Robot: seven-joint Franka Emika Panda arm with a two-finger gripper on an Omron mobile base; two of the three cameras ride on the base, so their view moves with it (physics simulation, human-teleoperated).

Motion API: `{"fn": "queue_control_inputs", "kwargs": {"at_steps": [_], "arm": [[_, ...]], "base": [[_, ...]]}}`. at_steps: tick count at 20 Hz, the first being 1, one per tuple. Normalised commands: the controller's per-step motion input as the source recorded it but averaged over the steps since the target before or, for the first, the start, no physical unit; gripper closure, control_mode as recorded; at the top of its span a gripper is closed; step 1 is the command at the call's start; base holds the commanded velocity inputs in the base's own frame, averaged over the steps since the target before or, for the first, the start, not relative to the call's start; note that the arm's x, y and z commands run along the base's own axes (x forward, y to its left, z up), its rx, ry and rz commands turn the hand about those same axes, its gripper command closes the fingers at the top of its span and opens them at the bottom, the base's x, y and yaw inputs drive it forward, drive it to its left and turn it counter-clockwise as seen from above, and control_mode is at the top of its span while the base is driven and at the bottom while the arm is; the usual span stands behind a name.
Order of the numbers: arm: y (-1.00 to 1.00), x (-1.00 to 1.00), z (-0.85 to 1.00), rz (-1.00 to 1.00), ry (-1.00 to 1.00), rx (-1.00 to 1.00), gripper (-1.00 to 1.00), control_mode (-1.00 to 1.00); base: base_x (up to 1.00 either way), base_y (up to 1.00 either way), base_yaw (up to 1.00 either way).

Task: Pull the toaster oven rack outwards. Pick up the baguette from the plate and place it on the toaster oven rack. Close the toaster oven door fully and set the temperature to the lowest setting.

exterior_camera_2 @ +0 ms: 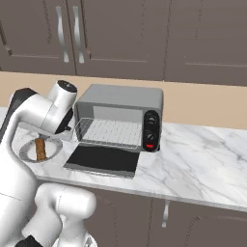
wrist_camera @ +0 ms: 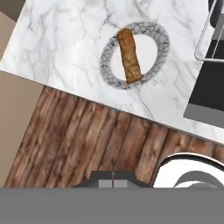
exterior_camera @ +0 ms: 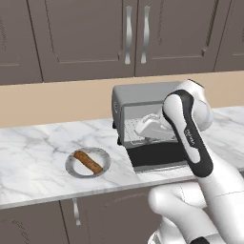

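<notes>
Baguette (wrist_camera: 129, 56) on plate (wrist_camera: 151, 37) seen from above in hand view; fingers (wrist_camera: 113, 180) pressed together, holding nothing.

Rendered kitchen. Marble tabletop (exterior_camera: 33, 157), brown cabinets (exterior_camera: 81, 33) above and below. Toaster oven (exterior_camera_2: 120, 118) on it, wood floor (wrist_camera: 74, 140).

Even, soft, shadowless rendered light

Marble-veined counter (exterior_camera: 33, 157); brushed metal toaster oven (exterior_camera_2: 120, 99); crusty baguette (wrist_camera: 129, 55); plank floor (wrist_camera: 78, 144).
</notes>
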Motion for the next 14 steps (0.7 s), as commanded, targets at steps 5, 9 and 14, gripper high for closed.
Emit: {"fn": "queue_control_inputs", "kwargs": {"at_steps": [5,9,14], "arm": [[0.73,0.32,-0.18,0.0,0.0,-0.13,1.0,-1.0],[0.26,0.35,-0.38,0.0,-0.04,0.0,1.0,-1.0],[0.3,0.46,-0.32,-0.01,0.0,-0.06,1.0,-1.0]], "base": [[0.0,0.0,0.0],[0.0,0.0,0.0],[0.0,0.0,0.0]]}}
